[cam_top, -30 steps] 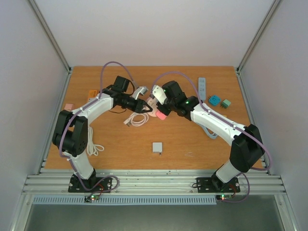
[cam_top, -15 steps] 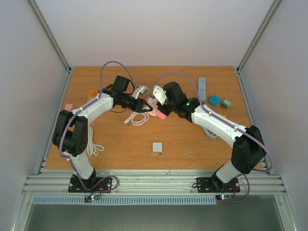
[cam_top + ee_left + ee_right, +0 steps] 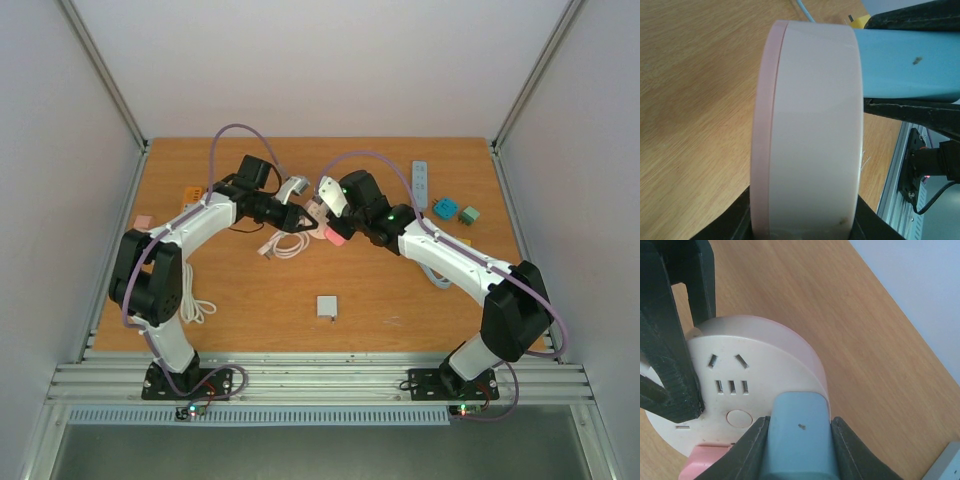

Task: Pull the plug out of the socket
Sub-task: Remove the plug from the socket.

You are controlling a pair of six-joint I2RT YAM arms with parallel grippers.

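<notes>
Presently, plug (image 3: 799, 432): blue, seated in the face of the socket (image 3: 757, 367), flush against that face with no gap and no prong showing.
Socket: round, white-faced with a pink back rim, spare slots bare beside the plug; seen edge-on from the left wrist; held up well clear of the table (image 3: 400, 300).
Grip on the plug: right gripper (image 3: 798, 455) clenched on the blue body, one finger on each flat side, reaching in square to the socket face.
Grip on the socket: left gripper (image 3: 802, 230) clamped across the socket's rim, on the side away from the plug.
Step in hand: judged to be the pull itself, with both holds in place and no separation yet begun.
Next move: likely a straight draw of the plug away from the socket face, in line with the prongs, with the socket braced against that pull.
Watch for: the round rim slipping in the clamp, or a sideways tilt binding the prongs in the socket.
Around the socket: white cable (image 3: 285, 247) coiled just beside the socket on the left arm's side; small grey block (image 3: 327, 306) well apart from the socket, toward the arm bases.
</notes>
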